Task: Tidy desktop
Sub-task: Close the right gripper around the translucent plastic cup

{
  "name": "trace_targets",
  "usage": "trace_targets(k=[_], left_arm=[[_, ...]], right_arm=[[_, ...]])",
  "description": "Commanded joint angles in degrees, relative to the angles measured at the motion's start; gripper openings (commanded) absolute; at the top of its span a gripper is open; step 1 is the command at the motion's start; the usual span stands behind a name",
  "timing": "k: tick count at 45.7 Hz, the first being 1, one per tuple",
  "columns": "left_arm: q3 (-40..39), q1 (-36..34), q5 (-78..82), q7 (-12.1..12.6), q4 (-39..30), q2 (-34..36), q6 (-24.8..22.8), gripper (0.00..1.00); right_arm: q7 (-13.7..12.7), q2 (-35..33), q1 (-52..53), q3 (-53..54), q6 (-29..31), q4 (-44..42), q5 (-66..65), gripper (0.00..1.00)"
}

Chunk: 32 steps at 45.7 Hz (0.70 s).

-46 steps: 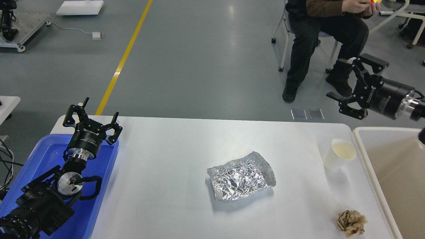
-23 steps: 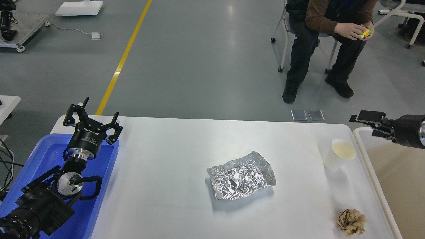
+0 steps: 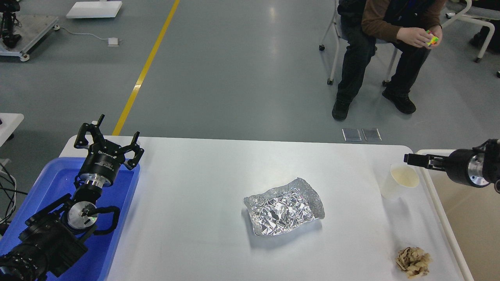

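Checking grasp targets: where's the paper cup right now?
Head view: the paper cup stands upright near the desktop's far right edge, just left of the beige bin, with the right gripper just above its rim.

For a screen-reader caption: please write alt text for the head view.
A white rectangular desktop holds a crumpled silver foil sheet, a white paper cup and a crumpled brown paper ball. The open left claw hovers over a blue plastic tray; the right claw points at the cup.
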Motion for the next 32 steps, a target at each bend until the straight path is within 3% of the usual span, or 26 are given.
trace_targets(k=[1, 20, 32], left_arm=[[0.0, 0.0, 0.0, 0.0, 0.0, 0.0, 0.0, 1.00], [0.0, 0.0, 0.0, 0.0, 0.0, 0.0, 0.0, 1.00], [0.0, 0.0, 0.0, 0.0, 0.0, 0.0, 0.0, 1.00]], right_arm=[[2.4, 5.2, -1.7, -1.8, -2.6, -5.8, -1.2, 1.00], [4.6, 9.6, -4.6, -1.9, -6.4, -12.7, -1.3, 1.00], [4.7, 10.0, -4.6, -2.6, -8.2, -15.8, -1.4, 1.00]])
